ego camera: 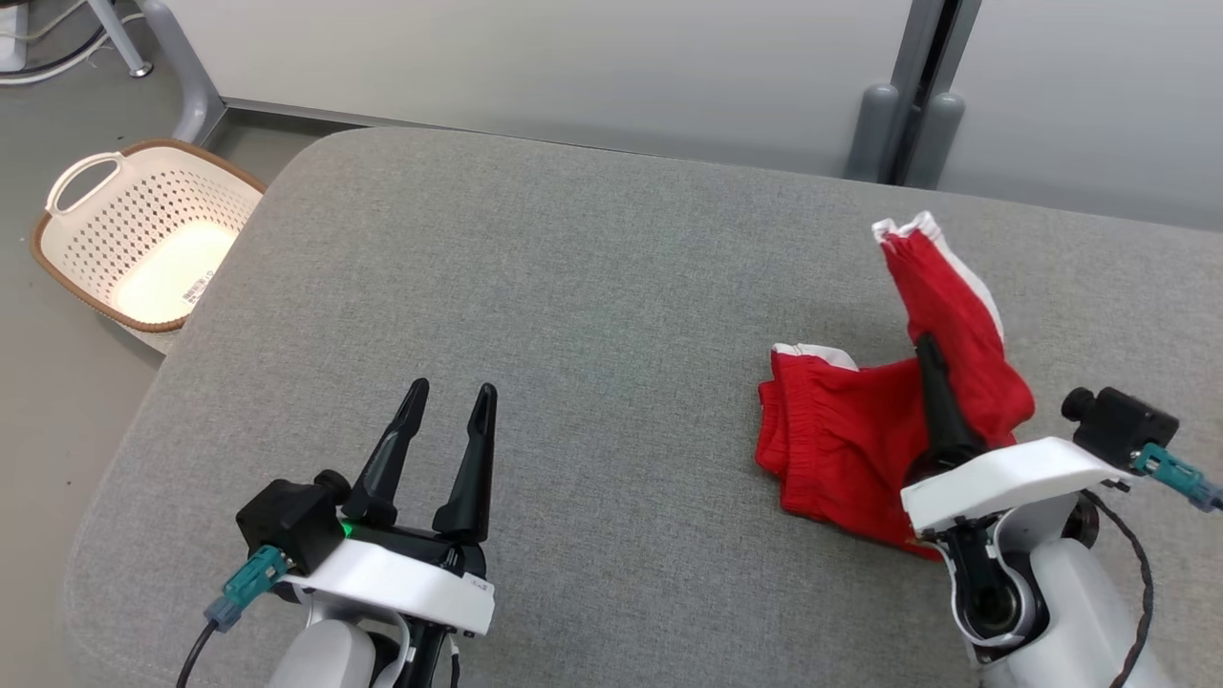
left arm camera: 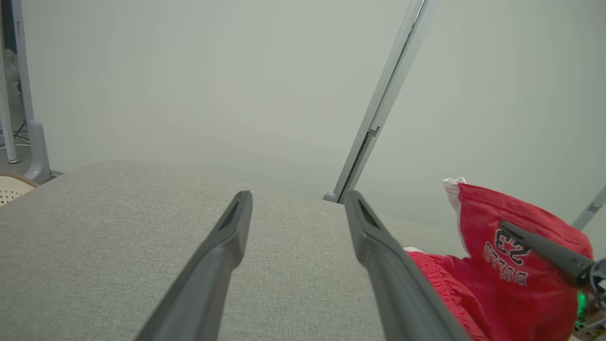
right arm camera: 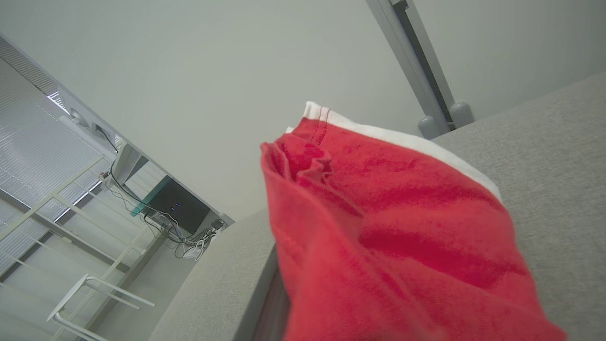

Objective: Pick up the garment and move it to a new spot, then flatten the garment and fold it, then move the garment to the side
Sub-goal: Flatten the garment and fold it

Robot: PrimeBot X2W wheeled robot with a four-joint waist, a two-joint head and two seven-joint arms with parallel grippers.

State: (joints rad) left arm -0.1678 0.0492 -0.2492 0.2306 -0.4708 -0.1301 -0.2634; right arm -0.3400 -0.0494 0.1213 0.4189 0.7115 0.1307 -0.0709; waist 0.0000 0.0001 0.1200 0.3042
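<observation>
The garment is a pair of red shorts with white trim, lying bunched at the right of the grey table. My right gripper is shut on it, and one red leg stands lifted above the closed fingers. From the left wrist view the garment shows dark lettering, with the right gripper across it. In the right wrist view red cloth drapes over the fingers and hides them. My left gripper hovers open over bare table at the lower left, far from the shorts; its fingers are spread with nothing between them.
A cream perforated basket with a brown rim sits on the floor beyond the table's left edge, its rim also at the left wrist view's left edge. A pale wall panel and grey post stand behind the table.
</observation>
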